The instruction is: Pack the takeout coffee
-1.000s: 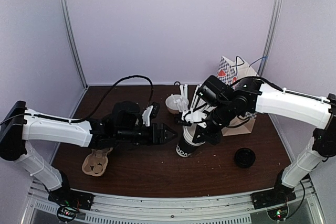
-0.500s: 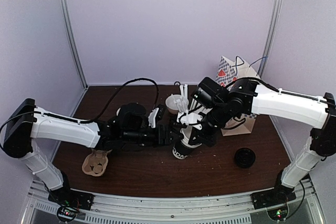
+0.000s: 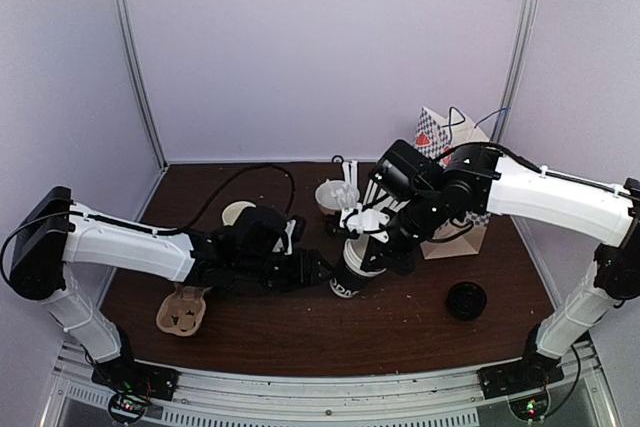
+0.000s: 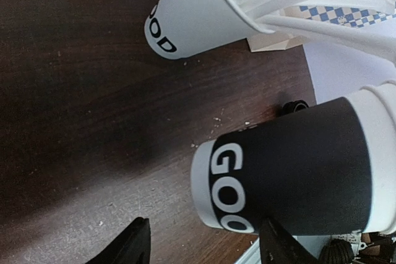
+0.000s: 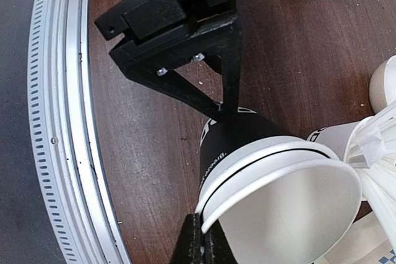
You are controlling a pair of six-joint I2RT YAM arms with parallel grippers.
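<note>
At the middle of the desk (image 3: 260,332), the left tool (image 3: 320,269) has slid in, fingers spread at the base of the tilted black coffee cup (image 3: 350,282) whose rim the right tool (image 5: 198,239) pinches, so both arms can now handle it.

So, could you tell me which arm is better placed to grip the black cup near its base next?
Left: the left gripper, open, sits at the black cup's base, while the right gripper is pinching the nested cup's rim.

Stirrer cup (image 3: 333,197) just behind black cup (image 3: 347,285); bare table (image 3: 390,337) in frnt.
</note>
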